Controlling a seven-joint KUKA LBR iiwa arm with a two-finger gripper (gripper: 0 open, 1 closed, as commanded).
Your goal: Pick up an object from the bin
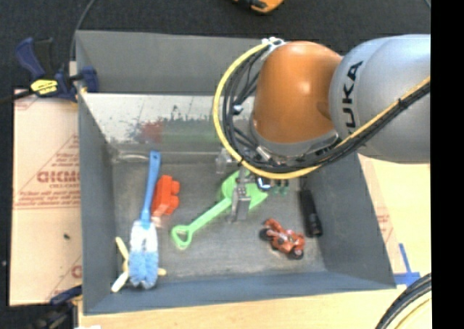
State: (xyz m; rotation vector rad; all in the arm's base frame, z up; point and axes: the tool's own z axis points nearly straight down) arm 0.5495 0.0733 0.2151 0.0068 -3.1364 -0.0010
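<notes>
Camera view: the gripper (pixel 239 208) is down on the blade end of a green toy shovel (pixel 206 219) at the middle of the grey bin (pixel 217 296); spread or pinching, I cannot tell. A blue brush (pixel 147 237) and an orange block (pixel 166 196) lie toward the left wall, and a red toy vehicle (pixel 283 237) toward the right.

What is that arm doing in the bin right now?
Gripper low at blade end of green plastic toy shovel, bin centre. Grasp not confirmed. Small red toy vehicle, black plastic bar nearby, clear of shovel.
</notes>
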